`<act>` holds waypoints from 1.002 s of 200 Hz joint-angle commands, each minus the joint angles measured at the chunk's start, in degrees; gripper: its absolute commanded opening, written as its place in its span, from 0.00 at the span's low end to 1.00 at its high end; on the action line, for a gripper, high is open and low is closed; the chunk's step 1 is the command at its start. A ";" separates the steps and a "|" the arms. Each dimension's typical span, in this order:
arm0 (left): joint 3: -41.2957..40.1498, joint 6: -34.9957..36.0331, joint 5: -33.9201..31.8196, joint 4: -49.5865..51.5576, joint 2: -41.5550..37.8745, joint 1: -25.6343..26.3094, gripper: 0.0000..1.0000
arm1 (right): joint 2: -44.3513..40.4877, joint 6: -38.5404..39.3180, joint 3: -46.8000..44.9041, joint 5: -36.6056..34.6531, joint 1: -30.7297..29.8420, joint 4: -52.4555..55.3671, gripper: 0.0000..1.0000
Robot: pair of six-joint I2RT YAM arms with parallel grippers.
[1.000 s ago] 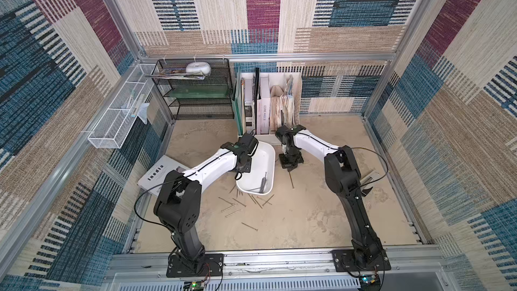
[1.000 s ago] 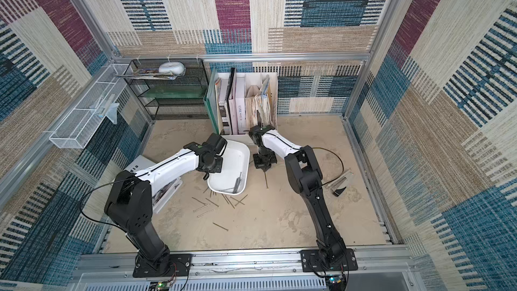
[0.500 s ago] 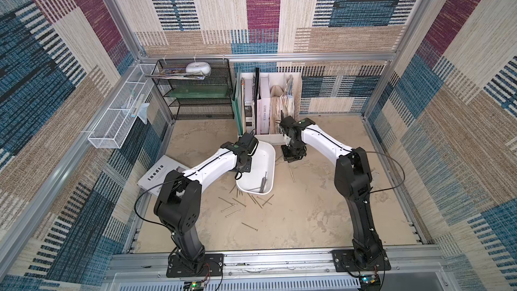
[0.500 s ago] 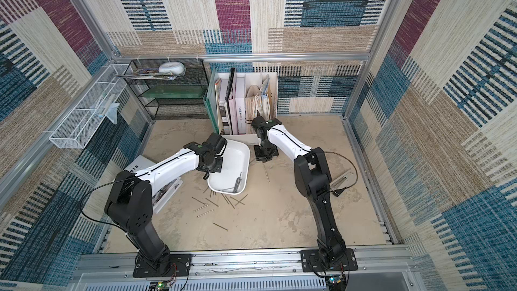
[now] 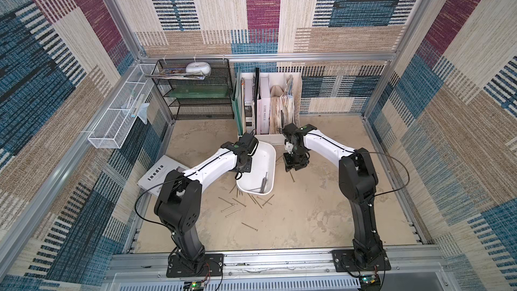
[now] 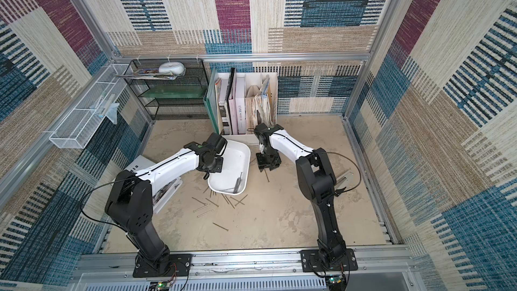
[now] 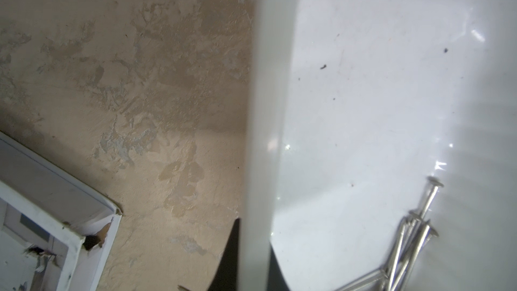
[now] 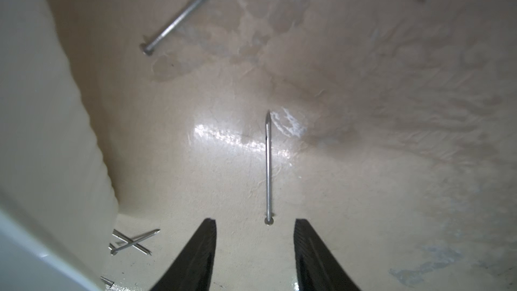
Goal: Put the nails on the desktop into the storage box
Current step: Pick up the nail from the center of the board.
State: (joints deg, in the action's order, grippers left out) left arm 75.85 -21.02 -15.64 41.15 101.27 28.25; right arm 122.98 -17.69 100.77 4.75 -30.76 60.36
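The white storage box (image 5: 258, 163) (image 6: 233, 163) lies tilted on the beige desktop (image 5: 307, 214), with several nails (image 5: 264, 183) (image 7: 411, 247) gathered at its near end. My left gripper (image 5: 243, 163) (image 7: 253, 258) is shut on the box's left rim (image 7: 260, 135). More nails (image 5: 240, 204) (image 6: 212, 205) lie scattered on the desktop in front of the box. To the right of the box my right gripper (image 5: 293, 167) (image 8: 255, 222) hangs open, just above the desktop. One nail (image 8: 268, 163) (image 5: 292, 176) lies with its head between the fingertips, untouched. Another nail (image 8: 190, 12) lies beyond it.
A white file holder (image 5: 298, 93) with books stands right behind both grippers. A black mesh shelf (image 5: 201, 93) and a white wire basket (image 5: 117, 118) are at the back left. A booklet (image 5: 162, 172) lies under the left arm. A stapler (image 6: 344, 179) is by the right wall.
The right gripper was shut and now stands open. Its arm swung its elbow out to the right and the gripper came down beside the box. The left arm and box have not moved.
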 commanded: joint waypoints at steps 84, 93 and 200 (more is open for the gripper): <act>0.70 -0.16 0.12 -0.10 0.54 -0.21 0.00 | 4.67 -1.02 -6.90 -10.30 -2.73 -7.09 0.12; 0.70 0.00 0.01 -0.10 0.38 -0.26 0.00 | 4.73 -1.56 -7.44 -11.46 -2.95 -6.91 0.02; 1.05 0.01 0.32 0.50 0.68 -0.39 0.00 | -18.46 -9.99 -10.99 14.59 -3.94 -19.80 0.00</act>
State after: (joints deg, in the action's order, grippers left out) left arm 76.14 -20.99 -15.25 41.21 101.73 27.88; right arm 106.94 -23.57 89.38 7.40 -33.10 45.82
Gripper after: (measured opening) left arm 0.096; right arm 0.077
